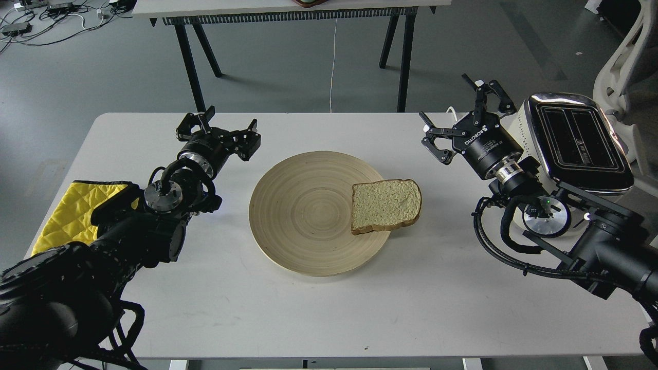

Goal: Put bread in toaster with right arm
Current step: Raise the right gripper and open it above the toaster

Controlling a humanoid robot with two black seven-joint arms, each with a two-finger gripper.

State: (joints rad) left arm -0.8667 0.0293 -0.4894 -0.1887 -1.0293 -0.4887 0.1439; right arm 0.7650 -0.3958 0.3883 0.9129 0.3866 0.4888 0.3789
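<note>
Bread (386, 205) is lying flat on the round wooden plate (303, 216), at the plate's 3 o'clock edge, its right side overhanging the rim slightly. Plate is sitting mid-table on the white table (329, 318). Toaster (581, 139) is standing at the table's 3 o'clock side, chrome top showing two slots, both looking empty though the interiors are dark. Right gripper (462, 110) is hovering at about 9 o'clock of the toaster, fingers spread wide apart, gripping nothing; it is sitting well apart from the bread, at roughly 1 o'clock of it. Right arm (591, 241) is crossing in front of the toaster. Left gripper (218, 128) is hanging at 10 o'clock of the plate, fingers apart, empty. Yellow quilted cloth (72, 216) is lying at the table's 9 o'clock edge, partly under the left arm.
</note>
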